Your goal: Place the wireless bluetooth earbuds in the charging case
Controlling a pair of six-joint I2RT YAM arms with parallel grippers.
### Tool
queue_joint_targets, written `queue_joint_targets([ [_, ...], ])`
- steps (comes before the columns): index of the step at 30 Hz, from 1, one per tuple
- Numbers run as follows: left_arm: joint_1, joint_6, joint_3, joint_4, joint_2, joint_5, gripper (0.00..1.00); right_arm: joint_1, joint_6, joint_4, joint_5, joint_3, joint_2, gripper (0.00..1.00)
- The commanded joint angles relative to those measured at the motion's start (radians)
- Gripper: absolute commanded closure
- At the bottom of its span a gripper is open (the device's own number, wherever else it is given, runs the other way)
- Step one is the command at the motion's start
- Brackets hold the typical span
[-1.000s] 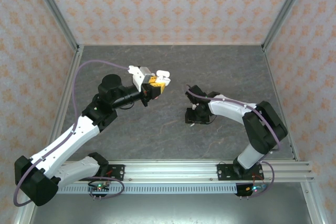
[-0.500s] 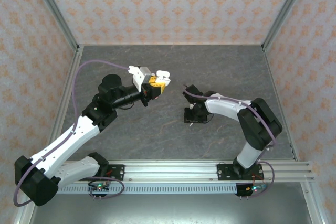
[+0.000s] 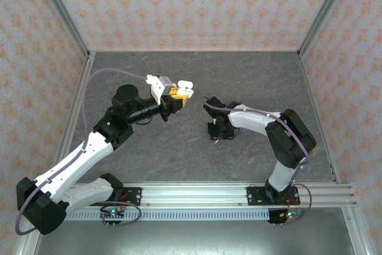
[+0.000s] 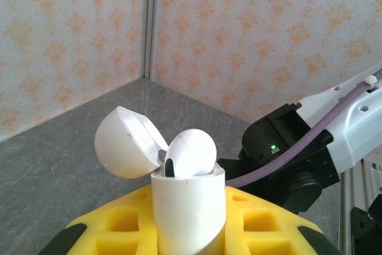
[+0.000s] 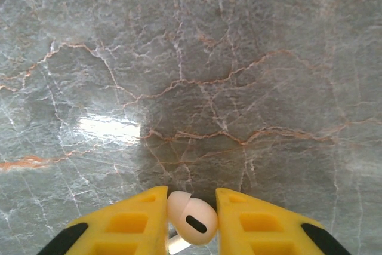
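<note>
From above, the left gripper [image 3: 175,97] is clenched on the white charging case [image 3: 182,87], held up off the grey marbled table [image 3: 256,76] left of its middle. The right gripper [image 3: 217,135] is down at the table, right of the case and nearer the arm bases. Bare stone lies all round both, and the patterned walls [image 3: 191,4] stand well back. In the left wrist view the case stands upright between yellow pads [image 4: 116,225], its lid [image 4: 125,141] swung open to the left. The seated earbud [image 4: 192,150] shows its round head above the case's mouth, stem down inside. In the right wrist view yellow fingers [image 5: 128,222] grasp the loose earbud [image 5: 192,218] from both sides. Its dark oval grille faces the camera and its stem runs toward the lower left, over open marble.
</note>
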Motion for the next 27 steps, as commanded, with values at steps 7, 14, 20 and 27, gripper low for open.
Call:
queue_joint_targets([
  [7, -0.004, 0.019, 0.022, -0.002, -0.016, -0.022, 0.97, 0.017, -0.07, 0.04, 0.052, 0.004, -0.056, 0.8],
  [14, -0.004, -0.007, 0.003, 0.034, 0.002, -0.014, 0.97, 0.017, -0.168, 0.018, 0.086, 0.034, -0.179, 0.8],
  [20, -0.004, -0.02, -0.006, 0.059, 0.012, -0.007, 0.97, 0.017, -0.262, 0.022, 0.096, 0.081, -0.325, 0.8],
  [27, -0.005, -0.047, -0.003, 0.101, 0.037, 0.026, 0.98, 0.017, -0.362, 0.121, 0.047, 0.179, -0.484, 0.8],
])
